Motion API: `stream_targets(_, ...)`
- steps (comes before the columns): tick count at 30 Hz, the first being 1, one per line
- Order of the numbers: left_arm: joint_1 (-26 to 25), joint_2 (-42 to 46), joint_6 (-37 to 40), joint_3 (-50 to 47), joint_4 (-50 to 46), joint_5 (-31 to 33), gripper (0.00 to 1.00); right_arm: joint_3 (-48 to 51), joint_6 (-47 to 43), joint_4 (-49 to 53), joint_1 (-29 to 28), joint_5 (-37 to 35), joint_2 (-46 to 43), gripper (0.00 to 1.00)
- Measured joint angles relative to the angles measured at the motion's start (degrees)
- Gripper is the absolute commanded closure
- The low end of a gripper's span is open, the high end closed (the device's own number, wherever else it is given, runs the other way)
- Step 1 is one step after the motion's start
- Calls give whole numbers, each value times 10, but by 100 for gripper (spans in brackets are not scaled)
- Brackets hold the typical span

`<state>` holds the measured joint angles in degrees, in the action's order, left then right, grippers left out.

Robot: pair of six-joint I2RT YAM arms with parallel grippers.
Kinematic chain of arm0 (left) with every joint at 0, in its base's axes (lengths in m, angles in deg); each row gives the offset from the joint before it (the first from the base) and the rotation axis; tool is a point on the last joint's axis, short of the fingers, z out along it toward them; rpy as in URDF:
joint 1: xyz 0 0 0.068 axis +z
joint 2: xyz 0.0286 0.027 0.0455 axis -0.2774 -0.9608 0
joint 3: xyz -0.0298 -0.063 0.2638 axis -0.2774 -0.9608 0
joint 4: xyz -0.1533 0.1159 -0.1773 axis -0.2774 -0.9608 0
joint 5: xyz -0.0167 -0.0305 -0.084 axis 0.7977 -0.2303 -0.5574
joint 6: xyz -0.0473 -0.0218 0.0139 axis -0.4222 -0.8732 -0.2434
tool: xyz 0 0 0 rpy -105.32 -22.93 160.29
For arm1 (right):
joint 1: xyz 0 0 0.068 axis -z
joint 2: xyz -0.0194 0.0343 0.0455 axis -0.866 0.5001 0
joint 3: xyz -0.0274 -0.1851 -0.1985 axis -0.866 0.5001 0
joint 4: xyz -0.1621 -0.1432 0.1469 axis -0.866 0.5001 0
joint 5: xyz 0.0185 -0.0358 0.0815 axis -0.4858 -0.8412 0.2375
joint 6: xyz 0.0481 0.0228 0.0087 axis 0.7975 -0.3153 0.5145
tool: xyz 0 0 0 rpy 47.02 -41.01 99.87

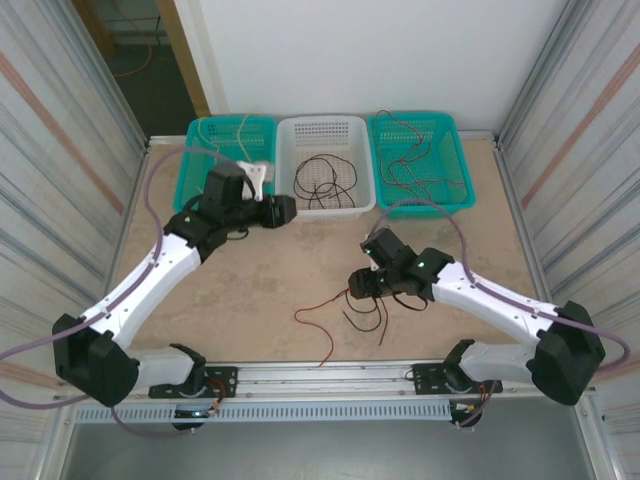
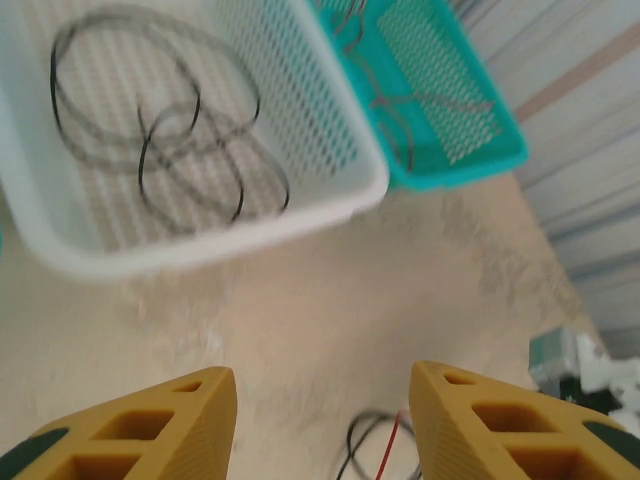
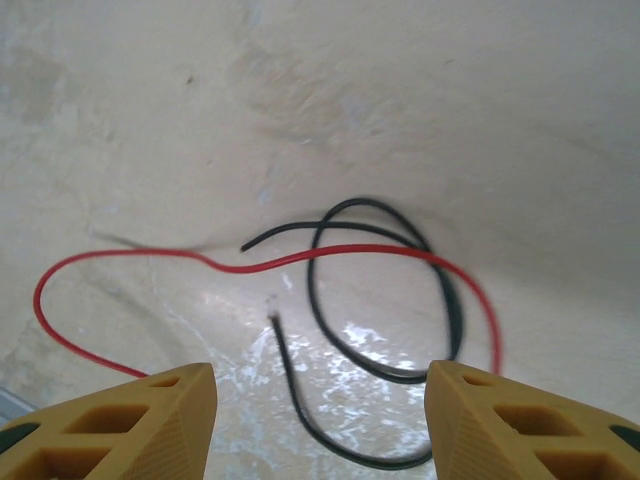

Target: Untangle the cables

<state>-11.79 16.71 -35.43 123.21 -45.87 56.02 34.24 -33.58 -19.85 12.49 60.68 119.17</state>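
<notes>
Hand R [image 3: 318, 378] open by cables [image 3: 330, 250]

Red cable [image 3: 370, 249] lies crossed over looped black cable [image 3: 310, 280]

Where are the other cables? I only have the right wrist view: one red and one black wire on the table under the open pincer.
Observer: Several black cables lie coiled in the white basket at the far side.
Operator: Any red ones elsewhere?
Observer: Yes, red cables lie in the teal basket just right of the white one.
Operator: And the other arm?
Observer: Its left pincer is open and empty, close to the white basket's front.
</notes>
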Motion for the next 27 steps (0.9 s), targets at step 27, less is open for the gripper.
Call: stream_targets(27, 129, 216, -66, -104, -49, 43, 53, -129, -74, -50, -181, 61, 283, 54)
